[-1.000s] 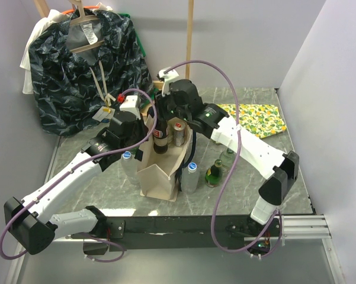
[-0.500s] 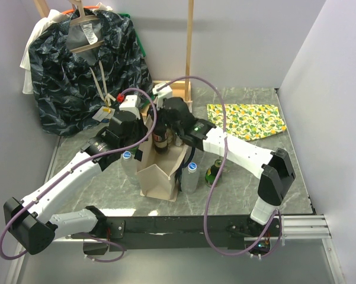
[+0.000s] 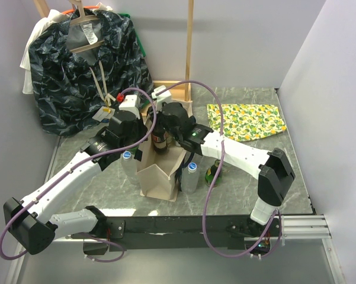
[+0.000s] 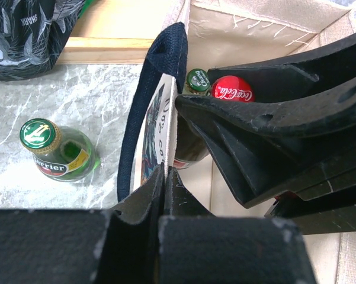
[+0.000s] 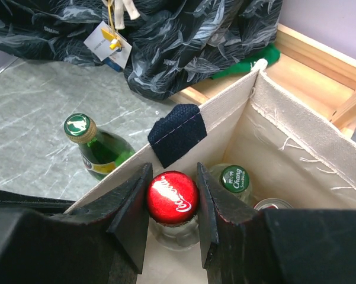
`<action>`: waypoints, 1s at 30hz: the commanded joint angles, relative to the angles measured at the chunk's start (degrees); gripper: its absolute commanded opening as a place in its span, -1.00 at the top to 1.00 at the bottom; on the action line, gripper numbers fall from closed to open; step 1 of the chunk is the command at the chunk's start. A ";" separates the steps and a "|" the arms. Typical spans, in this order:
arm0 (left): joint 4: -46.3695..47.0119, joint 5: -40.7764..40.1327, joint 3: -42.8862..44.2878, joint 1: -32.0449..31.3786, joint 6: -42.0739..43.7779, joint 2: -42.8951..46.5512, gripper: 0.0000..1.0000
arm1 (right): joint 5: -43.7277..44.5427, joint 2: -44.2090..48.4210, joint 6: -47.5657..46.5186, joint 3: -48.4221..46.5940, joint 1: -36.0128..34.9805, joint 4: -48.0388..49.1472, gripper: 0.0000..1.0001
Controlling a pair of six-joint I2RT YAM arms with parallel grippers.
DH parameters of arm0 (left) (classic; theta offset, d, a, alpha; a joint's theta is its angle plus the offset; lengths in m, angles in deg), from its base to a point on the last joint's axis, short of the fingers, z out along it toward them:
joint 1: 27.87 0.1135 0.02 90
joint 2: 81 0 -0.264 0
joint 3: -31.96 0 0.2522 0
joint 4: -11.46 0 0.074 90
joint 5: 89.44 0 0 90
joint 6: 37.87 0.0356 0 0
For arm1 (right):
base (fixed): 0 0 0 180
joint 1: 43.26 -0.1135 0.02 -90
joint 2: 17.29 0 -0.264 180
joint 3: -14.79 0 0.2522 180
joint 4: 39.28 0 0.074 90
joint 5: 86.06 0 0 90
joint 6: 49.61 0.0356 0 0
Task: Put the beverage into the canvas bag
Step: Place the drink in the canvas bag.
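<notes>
Right tool (image 5: 172,200) grips the cola bottle (image 5: 172,190) by its red-capped neck, clamped from both sides, and holds it upright inside the mouth of the canvas bag (image 3: 159,176). Left tool (image 4: 164,176) is pinched closed on the bag's left wall, just beside the black strap handle (image 4: 143,106), and holds the mouth open.

From above, the bag stands mid-worktop (image 3: 240,195), with the dark patterned garment (image 3: 83,65) at its 10 o'clock. Inside the bag, a green-capped bottle (image 5: 234,177) sits at 3 o'clock of the red cap and a can (image 5: 273,205) at 4 o'clock. A Perrier bottle (image 5: 93,145) stands outside at 10 o'clock.

The step in hand looks like the lowering: the bottle is in the bag but not released, and whether it touches the bag floor is hidden. The next move calls for a straight descent clear of its neighbours, then the right tool opened and lifted out.
</notes>
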 commanded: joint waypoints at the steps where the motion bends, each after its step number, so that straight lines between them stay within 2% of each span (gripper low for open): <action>1: -0.23 -1.00 2.54 0.15 0.46 0.90 0.98 | 2.75 4.13 -0.61 -1.06 -0.55 13.48 1.00; 30: 0.13 -1.26 1.66 0.15 0.72 0.81 0.98 | 1.96 2.55 2.29 2.28 -0.46 11.46 1.00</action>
